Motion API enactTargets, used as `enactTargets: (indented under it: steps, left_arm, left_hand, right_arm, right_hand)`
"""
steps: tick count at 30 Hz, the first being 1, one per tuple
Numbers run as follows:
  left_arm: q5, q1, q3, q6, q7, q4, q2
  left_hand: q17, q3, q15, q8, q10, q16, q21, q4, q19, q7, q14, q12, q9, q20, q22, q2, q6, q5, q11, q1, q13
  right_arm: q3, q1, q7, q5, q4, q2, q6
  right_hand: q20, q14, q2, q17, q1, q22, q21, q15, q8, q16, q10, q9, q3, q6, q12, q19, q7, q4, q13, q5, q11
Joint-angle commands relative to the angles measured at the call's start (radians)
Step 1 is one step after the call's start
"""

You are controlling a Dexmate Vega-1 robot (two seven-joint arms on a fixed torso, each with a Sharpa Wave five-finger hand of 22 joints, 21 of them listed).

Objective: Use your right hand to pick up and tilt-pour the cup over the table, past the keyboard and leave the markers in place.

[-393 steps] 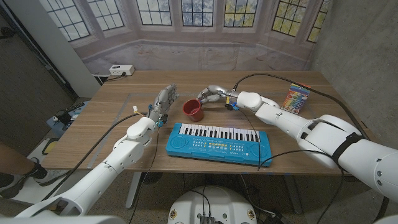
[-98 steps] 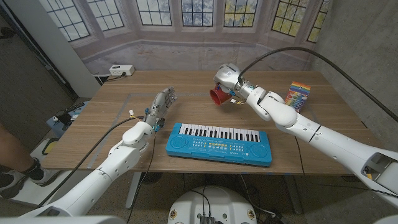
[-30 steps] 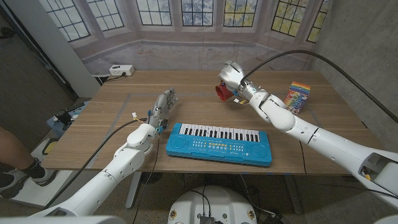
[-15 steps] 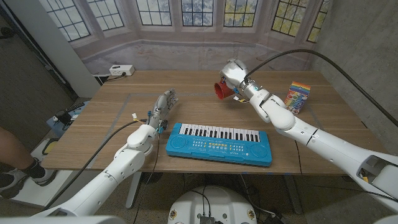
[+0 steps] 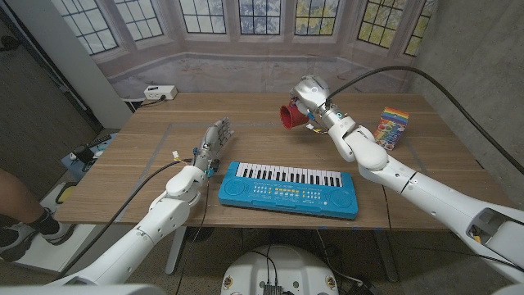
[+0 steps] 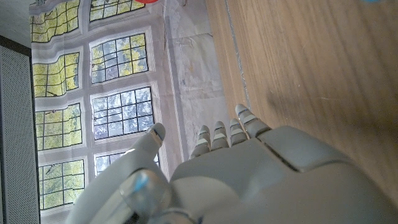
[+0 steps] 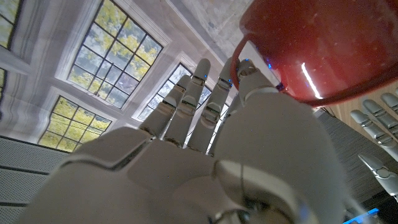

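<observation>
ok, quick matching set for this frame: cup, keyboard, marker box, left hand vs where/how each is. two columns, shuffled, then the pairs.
1 cup
2 keyboard
3 marker box
4 left hand

A on the table near its right edge
B held tilted above the table by the right hand
C holding nothing, left of the keyboard
D blue, on the near part of the table

Pairs: 1-B, 2-D, 3-A, 4-C

White power strip (image 5: 160, 93), wooden table (image 5: 246, 131)

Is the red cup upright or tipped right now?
Tipped. In the head view the red cup lies on its side in the right hand, mouth toward the robot's left, held above the table beyond the keyboard.
</observation>
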Motion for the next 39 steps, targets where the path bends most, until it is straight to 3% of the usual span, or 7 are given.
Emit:
enactTargets:
  steps: [1,19,32,39]
  left_arm:
    - [-0.017,0.005,-0.007,-0.004,-0.017,0.006,0.004]
    - [-0.053,0.012,-0.026,-0.012,-0.068,0.027,0.023]
    - [-0.089,-0.010,-0.046,-0.008,-0.125,0.074,0.037]
    - [-0.089,-0.002,-0.053,-0.014,-0.116,0.066,0.040]
  left_hand:
    - [0.002,0.005,0.003,-0.001,0.004,-0.004,-0.001,0.001,0.005,0.004,0.009,-0.001,0.003,0.003,0.003,-0.004,0.010,0.001,0.005,-0.009,0.006]
    - [0.001,0.006,0.003,0.000,0.007,-0.003,-0.001,0.001,0.006,0.006,0.010,0.000,0.003,0.003,0.003,-0.005,0.015,0.001,0.006,-0.010,0.006]
    - [0.001,0.006,0.003,0.000,0.008,-0.004,-0.001,0.001,0.006,0.007,0.010,0.000,0.003,0.003,0.003,-0.005,0.016,0.001,0.007,-0.011,0.006]
    - [0.001,0.007,0.003,0.000,0.008,-0.004,-0.001,0.000,0.006,0.007,0.010,0.000,0.003,0.003,0.003,-0.005,0.016,0.001,0.008,-0.012,0.006]
  right_arm:
    - [0.021,-0.026,-0.040,0.108,-0.010,0.027,-0.021]
    - [0.009,-0.053,-0.098,0.196,-0.014,0.097,-0.087]
    - [-0.020,-0.036,-0.159,0.258,0.041,0.181,-0.128]
    - [-0.021,-0.022,-0.198,0.323,0.074,0.203,-0.102]
  right_hand:
    - [-0.138,0.012,-0.008,0.006,0.004,0.001,-0.002,-0.146,0.004,0.000,0.009,0.005,0.006,0.006,0.006,0.009,0.001,-0.002,0.002,0.004,-0.003]
    - [-0.136,0.013,-0.009,0.012,0.003,0.001,-0.003,-0.145,0.002,-0.002,0.012,0.006,0.004,0.006,0.004,0.010,0.004,-0.001,0.001,0.006,0.001]
    - [-0.136,0.016,-0.008,0.016,0.005,0.001,-0.002,-0.146,0.002,-0.002,0.018,0.006,0.003,0.007,0.001,0.012,0.008,-0.002,-0.004,0.007,0.003]
    - [-0.135,0.017,-0.009,0.018,0.005,0.001,-0.003,-0.145,0.002,-0.003,0.018,0.006,0.003,0.009,0.001,0.012,0.009,-0.002,-0.004,0.008,0.004]
